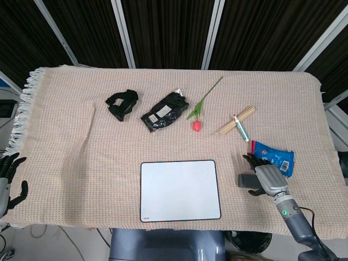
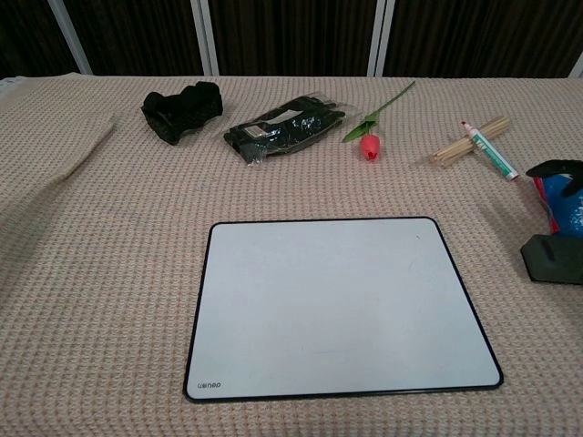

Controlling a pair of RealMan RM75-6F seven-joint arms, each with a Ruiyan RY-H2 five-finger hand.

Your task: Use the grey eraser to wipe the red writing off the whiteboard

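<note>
The whiteboard (image 1: 180, 190) (image 2: 342, 305) lies flat at the front middle of the cloth; its surface looks plain white, with no red writing showing. The grey eraser (image 1: 244, 179) (image 2: 550, 259) sits on the cloth to the right of the board, partly cut by the chest view's edge. My right hand (image 1: 265, 175) is beside it, with its dark fingers (image 2: 557, 169) spread and raised off the eraser, over the blue packet. My left hand (image 1: 7, 176) hangs off the table's left edge with its fingers apart, holding nothing.
A blue snack packet (image 1: 273, 159) lies just behind the right hand. Further back are wooden sticks (image 1: 235, 120) with a marker (image 2: 488, 152), a red tulip (image 1: 196, 125), a black packet (image 1: 165, 111) and a black bundle (image 1: 122, 103).
</note>
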